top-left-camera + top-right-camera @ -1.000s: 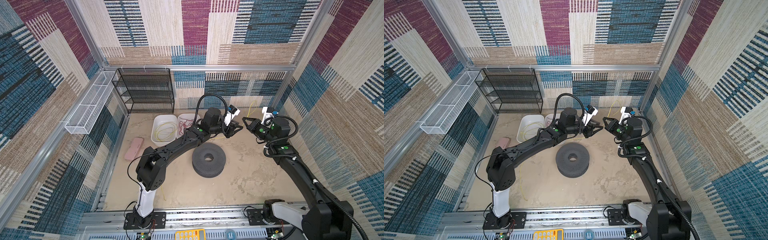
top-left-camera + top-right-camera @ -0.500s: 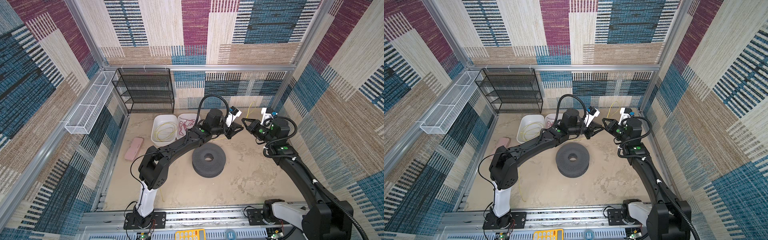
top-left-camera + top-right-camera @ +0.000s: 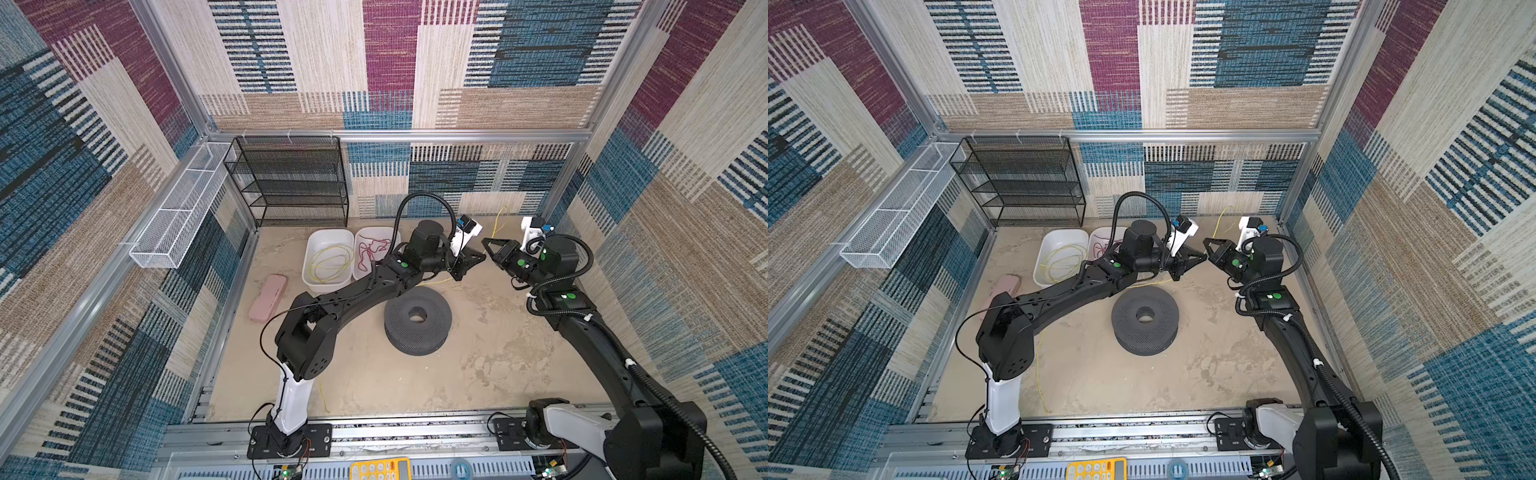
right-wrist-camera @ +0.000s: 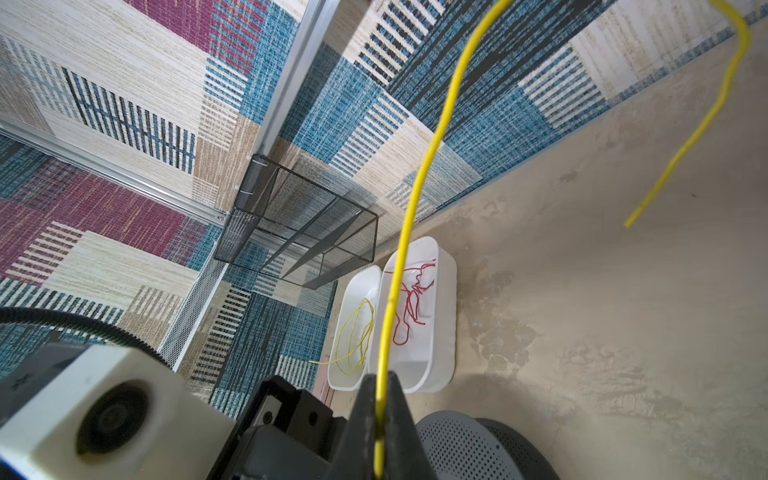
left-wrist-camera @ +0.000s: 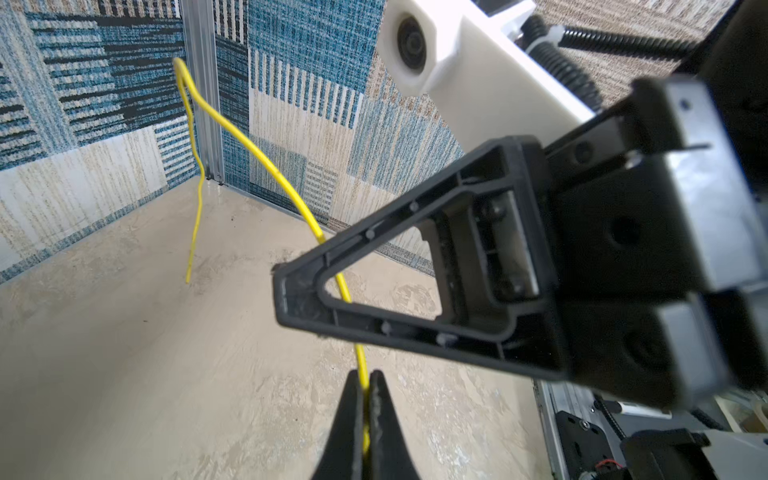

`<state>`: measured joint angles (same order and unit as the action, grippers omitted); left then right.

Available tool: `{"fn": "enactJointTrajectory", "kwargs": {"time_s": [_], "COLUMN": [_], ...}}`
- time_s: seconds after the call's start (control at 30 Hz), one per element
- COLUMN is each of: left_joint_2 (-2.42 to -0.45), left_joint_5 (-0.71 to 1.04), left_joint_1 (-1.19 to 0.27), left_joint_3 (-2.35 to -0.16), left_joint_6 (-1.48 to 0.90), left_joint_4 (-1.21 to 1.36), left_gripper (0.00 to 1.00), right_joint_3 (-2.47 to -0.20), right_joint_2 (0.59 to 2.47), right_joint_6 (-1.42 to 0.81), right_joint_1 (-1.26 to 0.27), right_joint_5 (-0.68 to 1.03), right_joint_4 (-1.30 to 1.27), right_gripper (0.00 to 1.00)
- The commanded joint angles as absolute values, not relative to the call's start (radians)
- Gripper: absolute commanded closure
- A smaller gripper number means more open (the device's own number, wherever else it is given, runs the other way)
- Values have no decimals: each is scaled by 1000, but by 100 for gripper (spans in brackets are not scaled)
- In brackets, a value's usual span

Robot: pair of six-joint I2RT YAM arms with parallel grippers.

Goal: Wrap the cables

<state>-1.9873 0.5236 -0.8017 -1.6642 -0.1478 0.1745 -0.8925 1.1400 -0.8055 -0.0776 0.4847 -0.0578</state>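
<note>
The left gripper (image 5: 363,384) has just clamped the thin bright yellow wire (image 5: 266,162) aloft above the beige table (image 5: 124,374); the right gripper (image 4: 383,386) straddles the same strand, tight or slack cannot be told, suggesting a handover mid-wrap.

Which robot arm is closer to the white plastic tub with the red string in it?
Left. The left arm reaches past right beside the white tub; the right arm is farther from it.

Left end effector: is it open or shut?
Shut. In the left wrist view the left end effector is closed tight on the yellow cable, which runs out from between its jaws.
</note>
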Motion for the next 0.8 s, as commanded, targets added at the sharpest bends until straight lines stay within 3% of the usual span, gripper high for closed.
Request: {"fn": "enactJointTrajectory", "kwargs": {"time_s": [0.0,0.13,0.3,0.43,0.63,0.77], "left_joint_2": [-1956,-1922,-1886,-1844,-1778,-1729], "left_joint_5": [500,545,631,656,710,722], "left_joint_1": [-783,-728,-648,-606,-566,-561], "left_joint_3": [-1608,-1518,-1409,-1341,-1231,-1176], "left_joint_6": [-225,-354,-520,-563,-636,-663], "left_joint_4": [291,425,601,685,806,840], "left_gripper": [100,100,100,100,100,100], "right_joint_3": [-918,-969,-1013,-974,-835,-828], "right_joint_2": [1123,1097,1055,1043,1077,1166], "right_joint_6": [-778,-726,-682,-745,-927,-908], "right_joint_1": [-78,-77,-45,32,109,109], "right_joint_5": [503,462,388,456,628,651], "right_joint_4": [-59,8,75,40,-187,-242], "right_gripper": [69,55,52,51,36,35]}}
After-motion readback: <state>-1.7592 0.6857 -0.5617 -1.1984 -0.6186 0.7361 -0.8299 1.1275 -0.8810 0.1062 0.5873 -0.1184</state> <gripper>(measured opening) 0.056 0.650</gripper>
